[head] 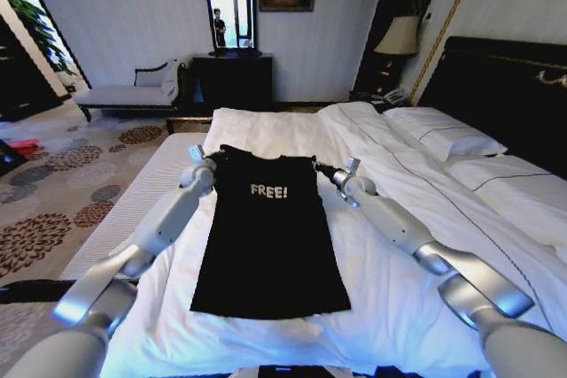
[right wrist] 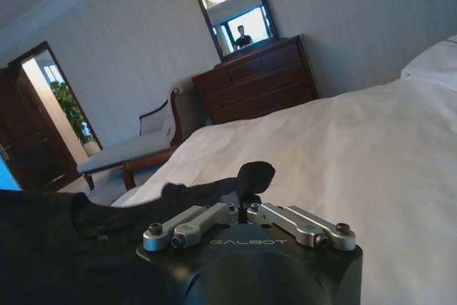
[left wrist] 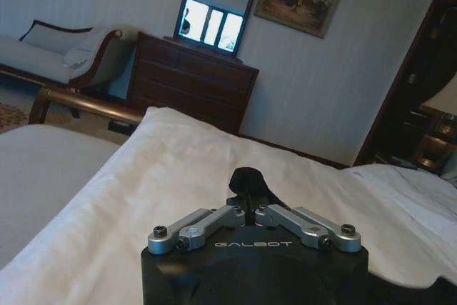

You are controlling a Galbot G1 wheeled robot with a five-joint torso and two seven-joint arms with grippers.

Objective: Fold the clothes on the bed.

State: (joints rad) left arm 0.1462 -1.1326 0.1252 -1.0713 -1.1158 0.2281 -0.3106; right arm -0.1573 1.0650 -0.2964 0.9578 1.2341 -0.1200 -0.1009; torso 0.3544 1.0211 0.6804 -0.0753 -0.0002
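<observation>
Black T-shirt (head: 268, 236) with white "FREE!" lettering (head: 268, 190) across the chest. Bed (head: 372, 307): white duvet and white pillows (head: 443, 135), dark headboard (head: 505, 95) at 2 o'clock. Carpet (head: 53, 192) at 9 o'clock: pale ground, brown floral medallions. Chaise (head: 133, 93) at 11 o'clock: pale upholstery, dark wood frame. Dresser (head: 232, 80) at 12 o'clock: dark brown. Walls: pale, finely striped. Arms: silver-grey; left gripper (left wrist: 248, 201) and right gripper (right wrist: 246, 194) have black bodies with silver linkages.

A black T-shirt (head: 268, 241) with white "FREE!" lettering was laid flat, front up, on the bed's (head: 399, 307) white duvet, its two top corners pinched and lifted slightly.
</observation>
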